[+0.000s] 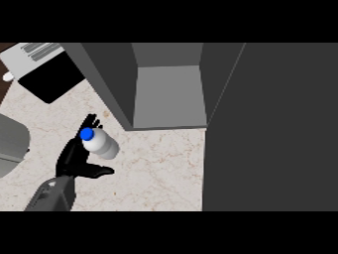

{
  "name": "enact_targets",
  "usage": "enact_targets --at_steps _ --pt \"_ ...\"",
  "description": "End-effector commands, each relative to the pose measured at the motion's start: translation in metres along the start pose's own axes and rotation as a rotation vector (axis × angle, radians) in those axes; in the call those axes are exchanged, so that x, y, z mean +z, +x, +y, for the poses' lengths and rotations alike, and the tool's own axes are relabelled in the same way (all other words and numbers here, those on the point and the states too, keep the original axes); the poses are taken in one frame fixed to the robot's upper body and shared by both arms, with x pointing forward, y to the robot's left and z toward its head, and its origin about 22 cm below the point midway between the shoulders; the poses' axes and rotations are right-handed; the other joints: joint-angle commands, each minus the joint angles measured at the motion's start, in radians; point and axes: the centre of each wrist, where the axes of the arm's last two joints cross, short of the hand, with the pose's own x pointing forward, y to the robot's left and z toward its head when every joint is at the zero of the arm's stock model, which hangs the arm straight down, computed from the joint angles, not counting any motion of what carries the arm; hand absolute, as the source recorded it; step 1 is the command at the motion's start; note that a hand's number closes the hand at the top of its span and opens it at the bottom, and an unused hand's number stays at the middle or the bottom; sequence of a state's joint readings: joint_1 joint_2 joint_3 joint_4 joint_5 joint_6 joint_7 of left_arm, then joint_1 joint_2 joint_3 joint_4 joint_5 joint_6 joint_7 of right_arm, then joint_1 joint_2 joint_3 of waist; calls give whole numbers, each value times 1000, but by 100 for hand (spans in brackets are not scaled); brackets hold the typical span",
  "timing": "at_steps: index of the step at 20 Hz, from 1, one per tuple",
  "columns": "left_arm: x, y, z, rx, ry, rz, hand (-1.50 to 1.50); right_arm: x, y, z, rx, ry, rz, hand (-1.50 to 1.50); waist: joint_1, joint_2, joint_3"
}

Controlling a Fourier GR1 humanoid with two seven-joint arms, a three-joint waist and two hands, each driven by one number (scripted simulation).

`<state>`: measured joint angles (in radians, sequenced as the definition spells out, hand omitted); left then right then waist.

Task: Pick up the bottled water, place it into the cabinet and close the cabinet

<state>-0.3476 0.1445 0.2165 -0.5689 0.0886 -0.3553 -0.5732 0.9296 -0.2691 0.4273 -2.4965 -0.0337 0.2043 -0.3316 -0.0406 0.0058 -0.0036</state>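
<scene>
Bottle (98, 142), white with a blue cap, is seen in the head view on the marble counter (157, 168), just in front of and to the left of the open cabinet (168, 94). It is flanked by the left hand (78, 158): straight fingers are laid along its far-left side and the thumb is spread out below it, so the hand is judged open and not yet closed round the bottle. Whether the bottle is touched by the fingers cannot be told. The cabinet's grey interior is exposed, and its dark door (281, 129) is swung out, filling the right of the view. A toaster (36, 67) is set at the upper left. The right hand is not shown. The grasping step is judged to be in hand. Next, the fingers and thumb must be closed on the bottle, which must then be lifted and carried right into the opening.
</scene>
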Motion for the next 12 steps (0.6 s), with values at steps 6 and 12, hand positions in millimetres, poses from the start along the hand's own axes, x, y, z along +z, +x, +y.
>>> enact_targets --at_steps 6,12 --pt "5 -29 -15 -13 -27 -45 150 -1 37 0 50 11 -38 -150 -3 3 0" --pt "2 -27 -15 -225 -39 -190 150 0 27 6 44 19 -48 -150 -7 4 -2"
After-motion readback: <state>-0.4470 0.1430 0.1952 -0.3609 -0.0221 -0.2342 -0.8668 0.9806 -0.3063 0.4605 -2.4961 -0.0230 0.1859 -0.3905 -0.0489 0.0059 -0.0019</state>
